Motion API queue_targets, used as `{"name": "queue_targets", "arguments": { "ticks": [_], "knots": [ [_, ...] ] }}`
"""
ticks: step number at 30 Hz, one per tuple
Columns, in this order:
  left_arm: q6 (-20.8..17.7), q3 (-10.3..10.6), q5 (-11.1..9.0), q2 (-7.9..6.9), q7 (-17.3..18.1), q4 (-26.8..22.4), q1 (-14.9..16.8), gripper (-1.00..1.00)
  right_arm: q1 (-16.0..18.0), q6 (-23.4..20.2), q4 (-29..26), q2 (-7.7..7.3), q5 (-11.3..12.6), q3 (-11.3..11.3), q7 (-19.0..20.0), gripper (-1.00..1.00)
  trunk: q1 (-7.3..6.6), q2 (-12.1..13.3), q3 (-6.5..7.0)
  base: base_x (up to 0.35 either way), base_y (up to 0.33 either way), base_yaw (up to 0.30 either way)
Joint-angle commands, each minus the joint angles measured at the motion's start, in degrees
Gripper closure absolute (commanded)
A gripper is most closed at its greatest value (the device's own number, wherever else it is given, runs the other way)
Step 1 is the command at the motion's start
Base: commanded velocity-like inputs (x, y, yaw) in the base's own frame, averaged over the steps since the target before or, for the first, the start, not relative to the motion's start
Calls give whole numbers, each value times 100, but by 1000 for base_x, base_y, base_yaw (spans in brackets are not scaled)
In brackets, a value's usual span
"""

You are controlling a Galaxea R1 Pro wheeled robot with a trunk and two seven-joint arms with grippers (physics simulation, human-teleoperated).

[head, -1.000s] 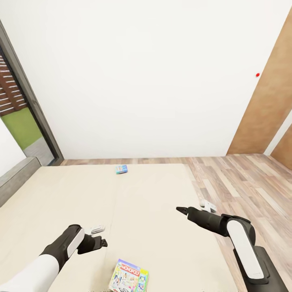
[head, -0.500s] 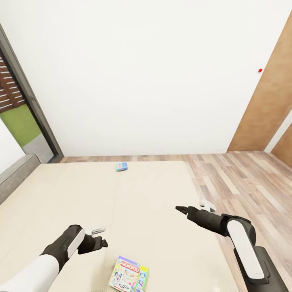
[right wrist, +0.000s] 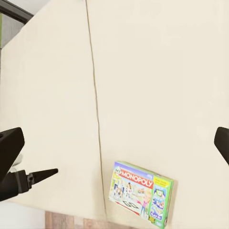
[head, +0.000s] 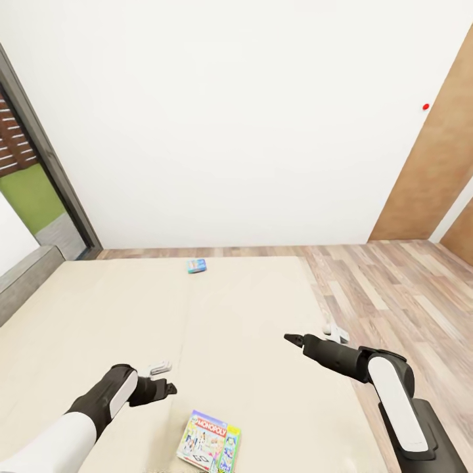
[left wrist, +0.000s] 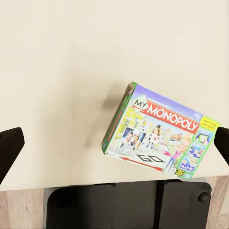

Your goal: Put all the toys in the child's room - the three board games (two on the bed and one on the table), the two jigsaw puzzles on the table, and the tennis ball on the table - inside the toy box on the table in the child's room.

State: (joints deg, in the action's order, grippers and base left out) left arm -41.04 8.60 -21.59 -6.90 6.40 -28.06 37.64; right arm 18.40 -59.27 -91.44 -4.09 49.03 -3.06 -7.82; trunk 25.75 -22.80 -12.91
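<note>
Left gripper (head: 164, 378) dipped slightly lower toward bed (head: 98, 309); view tilted. Monopoly box (head: 209, 450) flat at near edge, between arms; light-blue game (head: 196, 266) at far edge. Both grippers empty, fingers spread wide; right gripper (head: 314, 334) hovers. Advice: straddle box's narrow width, descend square.

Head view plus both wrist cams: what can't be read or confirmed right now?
- Light-blue board game, head view: too small and far up the bed to read its print.
- Monopoly box, head view: its near end is cut by the bottom edge.
- Left gripper, head view: fingers too small to judge the gap; in the left wrist view both fingertips are cropped at the side edges.
</note>
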Motion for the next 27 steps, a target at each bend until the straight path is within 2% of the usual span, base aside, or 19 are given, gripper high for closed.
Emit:
{"name": "queue_targets", "arguments": {
  "ticks": [1, 3, 8, 15, 16, 19, 27],
  "knots": [
    [15, 21, 23, -7, 38, -18, 5, -100, 5, -22, -6, 1, 62, -2, -58, -100, 3, -12, -21, 0, 0, 0],
    [30, 11, 25, -14, 69, -36, 6, -100, 5, -21, -6, 2, 62, -2, -60, -100, 3, -12, -39, 0, 0, 0],
    [44, -8, 48, -29, 449, -61, 10, -100, 11, -22, -6, 2, 62, -2, -59, -100, 3, -12, -85, 0, 0, 0],
    [58, -12, 367, -54, 825, -67, 29, -100, 14, -22, -6, 4, 66, -2, -58, -100, 3, -12, -150, 0, 0, 0],
    [66, -11, 484, -46, 880, -67, 31, -100, 14, -22, -6, 4, 68, 1, -60, -100, 3, -12, -159, 0, 0, 0],
    [78, -9, 666, -32, 940, -68, 32, -100, 10, -19, -6, 6, 70, 4, -61, -100, 3, -12, -187, 0, 0, 0],
    [86, -15, 802, -11, 988, -66, 33, -100, 1, -22, -15, 1, 71, 1, -53, -100, 3, -12, -261, 0, 0, 0]
  ]
}}
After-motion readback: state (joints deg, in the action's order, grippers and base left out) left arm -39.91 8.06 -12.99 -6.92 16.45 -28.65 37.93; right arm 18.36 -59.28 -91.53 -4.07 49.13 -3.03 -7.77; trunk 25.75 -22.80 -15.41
